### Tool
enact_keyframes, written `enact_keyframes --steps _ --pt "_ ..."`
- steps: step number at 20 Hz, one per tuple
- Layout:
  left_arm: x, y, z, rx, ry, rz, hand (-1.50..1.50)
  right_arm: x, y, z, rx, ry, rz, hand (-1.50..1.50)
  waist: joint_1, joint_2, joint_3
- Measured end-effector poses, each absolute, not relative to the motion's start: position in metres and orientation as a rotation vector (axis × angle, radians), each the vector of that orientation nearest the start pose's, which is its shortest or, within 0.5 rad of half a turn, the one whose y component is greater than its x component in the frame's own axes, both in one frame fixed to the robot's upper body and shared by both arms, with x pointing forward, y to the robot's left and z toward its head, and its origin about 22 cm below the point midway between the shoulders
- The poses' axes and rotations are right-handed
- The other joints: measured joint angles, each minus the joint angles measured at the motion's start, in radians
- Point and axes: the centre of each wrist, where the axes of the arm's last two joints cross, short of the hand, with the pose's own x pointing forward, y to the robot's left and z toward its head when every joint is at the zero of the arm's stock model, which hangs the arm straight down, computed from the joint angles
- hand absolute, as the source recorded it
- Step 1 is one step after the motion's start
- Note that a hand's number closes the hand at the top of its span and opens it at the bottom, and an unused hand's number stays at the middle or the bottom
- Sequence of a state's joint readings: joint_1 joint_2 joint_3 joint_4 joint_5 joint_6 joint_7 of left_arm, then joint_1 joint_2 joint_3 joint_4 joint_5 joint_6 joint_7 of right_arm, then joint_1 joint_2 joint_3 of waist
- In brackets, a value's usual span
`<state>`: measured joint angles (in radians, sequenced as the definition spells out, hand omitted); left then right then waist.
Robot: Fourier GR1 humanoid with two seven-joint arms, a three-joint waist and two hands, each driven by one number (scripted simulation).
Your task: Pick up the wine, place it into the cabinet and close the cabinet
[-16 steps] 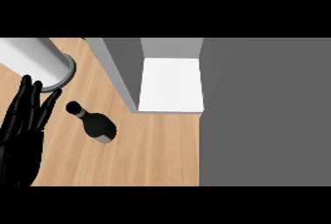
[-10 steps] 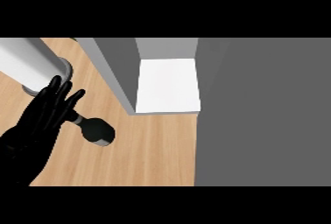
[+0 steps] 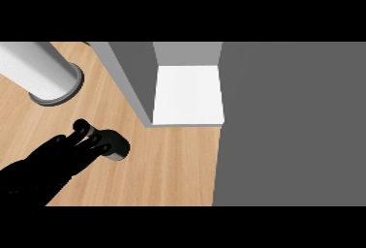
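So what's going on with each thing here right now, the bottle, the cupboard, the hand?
Wine bottle: standing upright on the wooden counter, partly covered by the hand.
Left hand: fingers curled over the bottle, closing round it.
Cabinet: open, white shelf bare, nothing inside yet.
Grey cylinder: standing upright on the counter, untouched.
Right hand: not visible.

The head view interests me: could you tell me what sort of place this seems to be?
Probably a kitchen counter: a wooden countertop, an open cabinet with a white shelf, and a dark wine bottle under the left hand.
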<state>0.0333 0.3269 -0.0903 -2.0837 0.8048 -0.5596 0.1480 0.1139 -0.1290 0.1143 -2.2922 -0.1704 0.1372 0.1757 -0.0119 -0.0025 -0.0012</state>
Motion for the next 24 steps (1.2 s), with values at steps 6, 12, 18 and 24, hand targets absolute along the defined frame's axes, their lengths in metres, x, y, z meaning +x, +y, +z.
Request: enact_keyframes --steps 6,12,18,24 --pt "0.19 0.268 0.155 -1.072 -1.744 -0.487 -1.5 0.157 -0.226 0.168 0.273 -1.965 0.244 -1.5 0.012 0.0 0.001" --pt "0.171 0.27 0.177 -1.098 -1.724 -0.484 -1.5 0.157 -0.222 0.175 0.265 -1.944 0.236 -1.5 0.014 0.0 0.001" --pt "0.164 0.273 0.188 -1.085 -1.714 -0.451 -1.5 0.159 -0.223 0.18 0.246 -1.94 0.24 -1.5 0.013 0.001 0.001" --pt "0.164 0.277 0.188 -1.055 -1.711 -0.401 -1.5 0.16 -0.227 0.185 0.22 -1.936 0.24 -1.5 0.012 0.0 0.001"
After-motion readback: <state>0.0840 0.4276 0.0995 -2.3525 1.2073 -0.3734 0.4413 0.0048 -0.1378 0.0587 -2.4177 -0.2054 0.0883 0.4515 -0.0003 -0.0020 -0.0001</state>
